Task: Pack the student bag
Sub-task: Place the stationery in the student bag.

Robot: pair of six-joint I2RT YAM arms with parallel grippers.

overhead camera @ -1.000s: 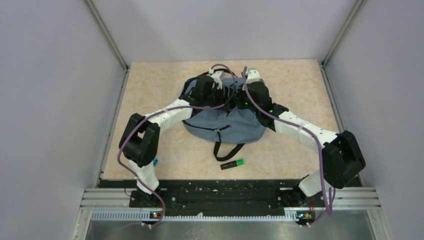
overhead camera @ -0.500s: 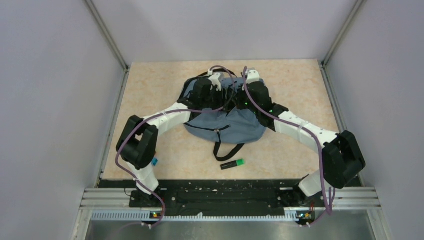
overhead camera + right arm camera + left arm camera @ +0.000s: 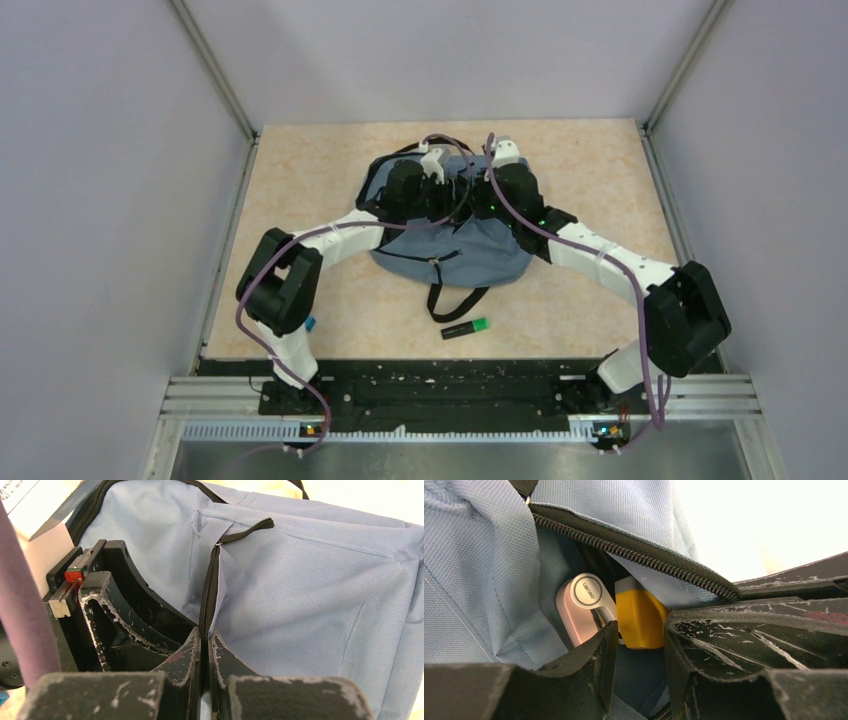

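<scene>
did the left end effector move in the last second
Yes, slightly. In the top view the left end effector has shifted a little to the right, staying at the student bag.

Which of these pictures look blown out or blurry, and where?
Left wrist view: upper right, beyond the student bag, is washed out white. Right wrist view: the strip above the bag at top right is overexposed. Top external view: evenly lit, no glare.

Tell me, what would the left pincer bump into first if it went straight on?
Probably the yellow item inside the student bag, right ahead of the left pincer. Depth is hard to judge.
</scene>
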